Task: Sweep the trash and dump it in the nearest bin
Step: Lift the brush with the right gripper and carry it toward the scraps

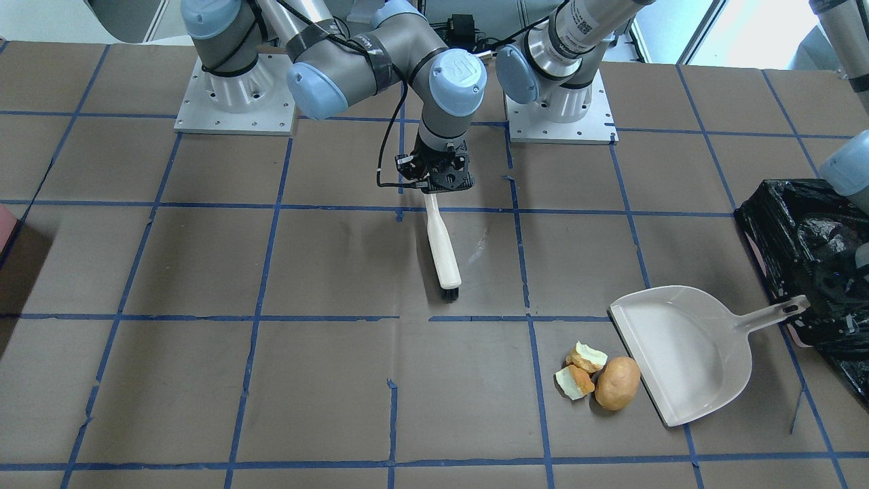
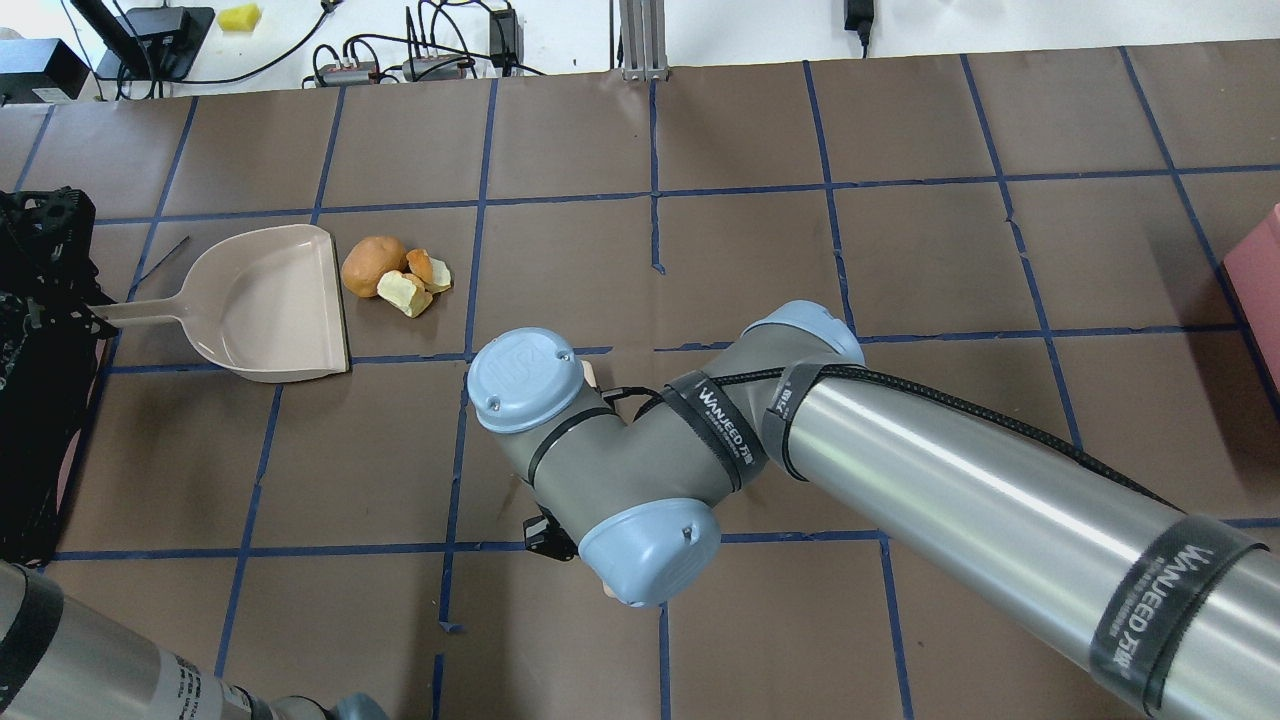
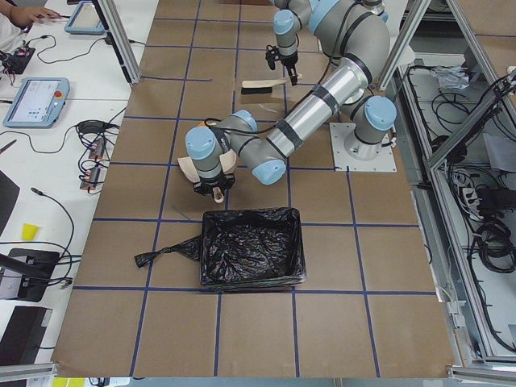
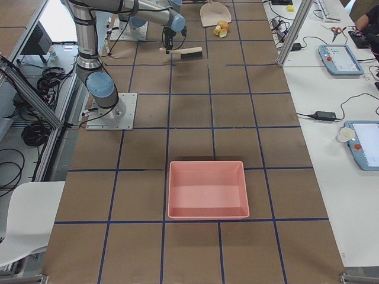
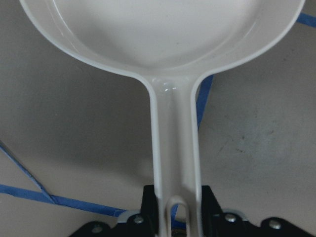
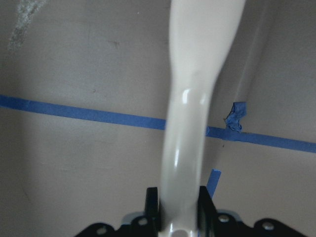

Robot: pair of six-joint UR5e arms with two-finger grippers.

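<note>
The trash (image 1: 614, 384) is a brown potato-like lump with two orange and pale-yellow chunks (image 1: 582, 370), heaped on the table right at the open lip of a beige dustpan (image 1: 686, 350). My left gripper (image 5: 177, 200) is shut on the dustpan handle (image 5: 175, 148), beside the black-bagged bin (image 1: 815, 258). My right gripper (image 1: 434, 185) is shut on the white handle of a brush (image 1: 442, 251). The brush's black bristles (image 1: 449, 294) are near the table, well left of the trash in the front view. The overhead view shows the trash (image 2: 385, 272) and the dustpan (image 2: 270, 305); the right arm hides the brush there.
A reddish-pink tub without a bag (image 4: 207, 189) stands far off on the robot's right side of the table. Both arm bases (image 1: 234, 102) are at the robot's edge of the table. The right arm's wrist (image 2: 640, 470) hangs over the table's middle.
</note>
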